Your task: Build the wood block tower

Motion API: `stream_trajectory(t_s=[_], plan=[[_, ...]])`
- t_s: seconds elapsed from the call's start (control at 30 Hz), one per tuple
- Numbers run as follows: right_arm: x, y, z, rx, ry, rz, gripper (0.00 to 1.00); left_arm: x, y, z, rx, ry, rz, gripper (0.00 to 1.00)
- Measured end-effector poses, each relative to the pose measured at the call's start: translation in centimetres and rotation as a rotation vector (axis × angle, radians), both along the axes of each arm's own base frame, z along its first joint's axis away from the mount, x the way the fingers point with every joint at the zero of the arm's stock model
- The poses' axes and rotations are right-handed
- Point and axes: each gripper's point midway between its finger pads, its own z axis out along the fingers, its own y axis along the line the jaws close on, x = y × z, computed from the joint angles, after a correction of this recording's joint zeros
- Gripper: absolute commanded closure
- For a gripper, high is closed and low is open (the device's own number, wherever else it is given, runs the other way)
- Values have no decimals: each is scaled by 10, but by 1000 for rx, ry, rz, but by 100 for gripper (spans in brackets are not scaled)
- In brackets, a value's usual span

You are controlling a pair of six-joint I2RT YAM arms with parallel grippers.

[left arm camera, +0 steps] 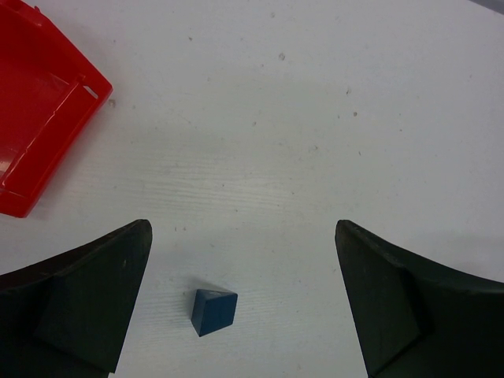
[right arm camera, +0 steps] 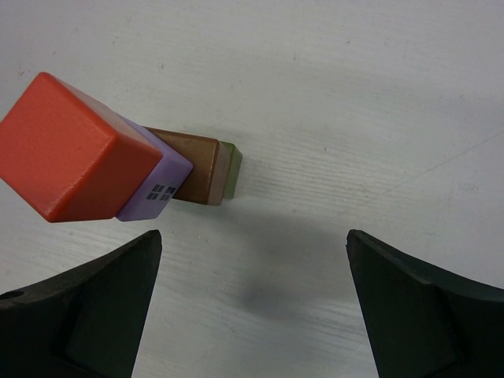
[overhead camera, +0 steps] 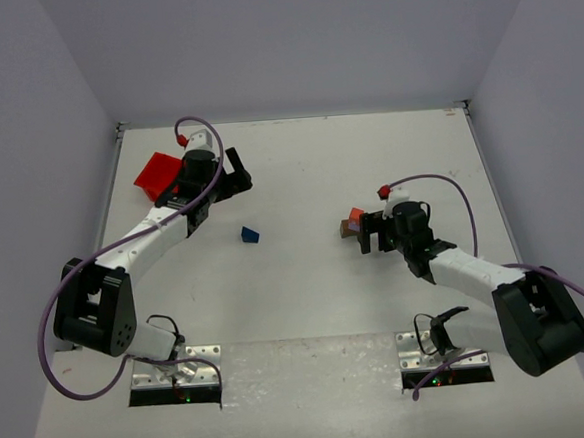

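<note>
The tower (overhead camera: 352, 222) stands right of the table's middle. In the right wrist view it shows from above: an orange-red block (right arm camera: 75, 150) on top, a lilac block (right arm camera: 157, 187), a brown block (right arm camera: 197, 167) and a thin green piece (right arm camera: 232, 167) at the bottom. My right gripper (overhead camera: 377, 241) (right arm camera: 252, 315) is open and empty, just beside the tower on its right side. The dark blue wedge (overhead camera: 250, 235) (left arm camera: 213, 310) lies alone on the table. My left gripper (overhead camera: 234, 178) (left arm camera: 240, 307) is open and empty above it, the wedge nearer the left finger (left arm camera: 87, 299).
A red plastic bin (overhead camera: 159, 175) (left arm camera: 39, 102) sits at the far left, beside the left arm. White walls close the table at the back and on both sides.
</note>
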Motion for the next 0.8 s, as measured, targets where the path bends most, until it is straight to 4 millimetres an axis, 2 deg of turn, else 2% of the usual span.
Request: stream_trajectory(t_s=[0.8], plan=[[12, 1, 7, -7, -25, -10, 1, -2, 1, -3, 2, 6, 0, 0]])
